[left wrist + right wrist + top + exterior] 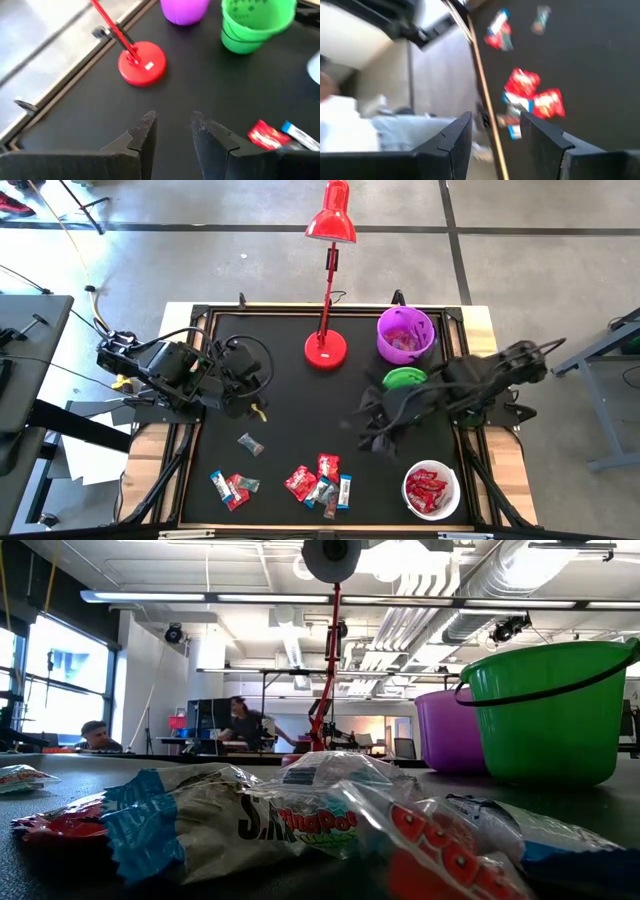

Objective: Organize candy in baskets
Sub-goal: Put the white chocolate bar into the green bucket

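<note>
Several wrapped candies lie on the black table near its front edge: a red cluster (312, 478), a blue-and-red pair (230, 488) and a dark one (250, 444). A white basket (447, 473) at the front right holds red candy. The purple basket (405, 333) stands at the back right, with the green basket (403, 377) just in front of it, partly under my right arm. My left gripper (172, 132) hovers open over the table's left half, and nothing is between its fingers. My right gripper (495, 135) hangs open above the table's middle right, with nothing between its fingers.
A red desk lamp stands on its round base (325, 350) at the back centre, its stem rising over the table. In the low view, candy (300, 820) fills the foreground. Bare black mat lies between the two arms.
</note>
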